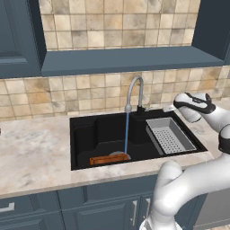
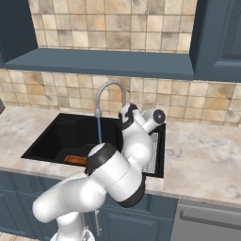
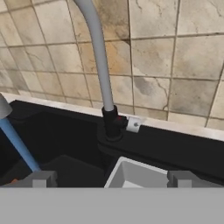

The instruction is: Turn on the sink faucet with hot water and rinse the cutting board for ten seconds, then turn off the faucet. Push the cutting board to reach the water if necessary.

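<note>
The grey gooseneck sink faucet arches over the black sink. A thin blue stream of water runs from its spout and lands at the right end of the orange-brown cutting board, which lies flat near the front wall of the basin. My gripper hovers right of the faucet base, above the back rim, pointing toward it. In the hand view the gripper is open, with nothing between its fingertips. The dark base and small side lever lie ahead, apart from the fingers.
A grey perforated drainer tray fills the right part of the basin, just below the hand. A tiled wall and a blue window ledge stand behind the faucet. Marble counter runs along both sides of the sink.
</note>
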